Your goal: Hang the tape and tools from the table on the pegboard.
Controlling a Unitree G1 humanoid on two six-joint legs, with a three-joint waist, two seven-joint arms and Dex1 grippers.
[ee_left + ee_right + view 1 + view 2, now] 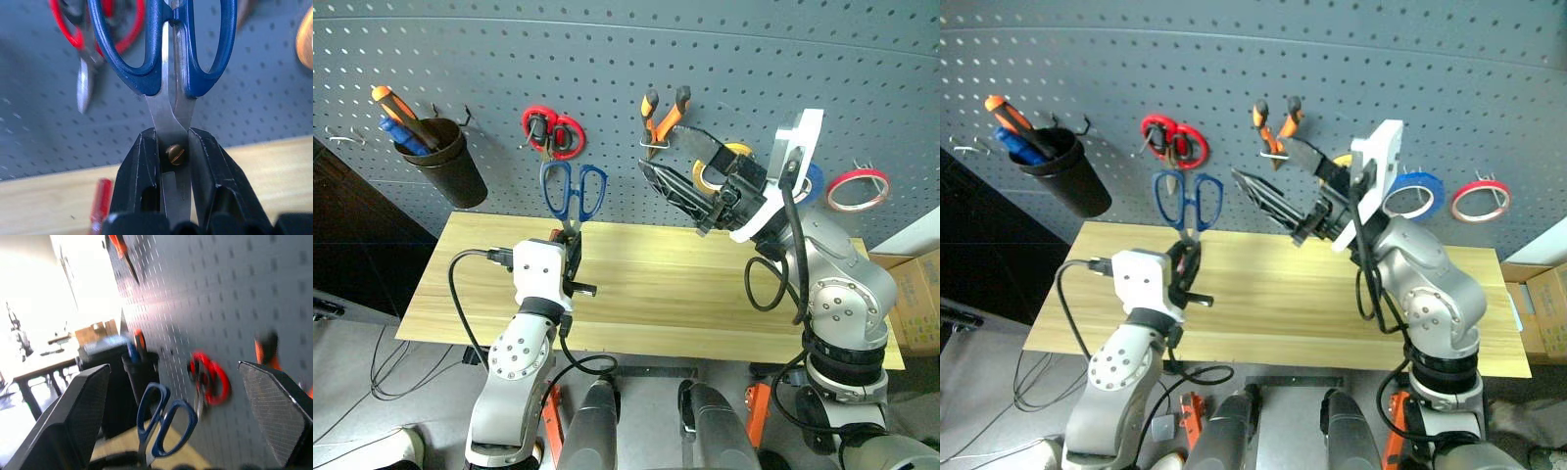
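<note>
Black cup (pixel 450 162) holds 2 screwdrivers (pixel 396 117)

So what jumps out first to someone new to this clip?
The left gripper, shut on the blades of the blue-handled scissors, holds them handles-up before the pegboard, just below the red-handled scissors hanging there. Beside it, the right gripper stands wide open and empty near the hung pliers.

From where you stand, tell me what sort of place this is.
Probably a workshop or tool bench: a dark grey pegboard with hooks holds red-handled scissors, pliers and tape rolls, above a pale wooden table. A black cup holds screwdrivers.
</note>
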